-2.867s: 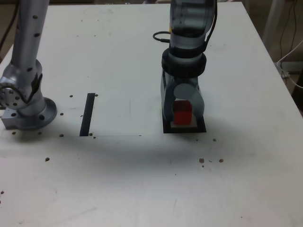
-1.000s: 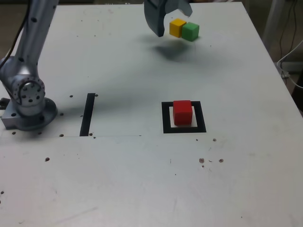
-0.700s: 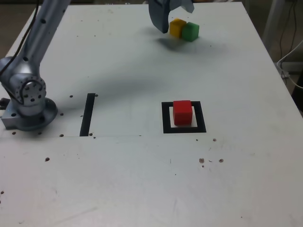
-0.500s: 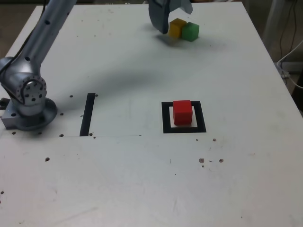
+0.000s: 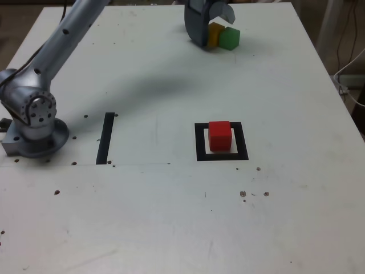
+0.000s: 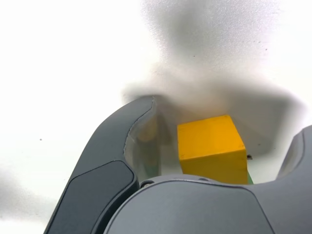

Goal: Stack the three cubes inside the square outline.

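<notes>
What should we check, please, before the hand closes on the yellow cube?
1. Hand open: ok.
2. Yellow cube between the fingers: ok in the wrist view.
3. Green cube clear of the grasp: not ok; it sits right against the yellow one, a sliver showing behind it.
4. Red cube inside the square outline: ok.
5. Red cube's top free for stacking: ok.
6. Hand low enough to grip: ok.
</notes>
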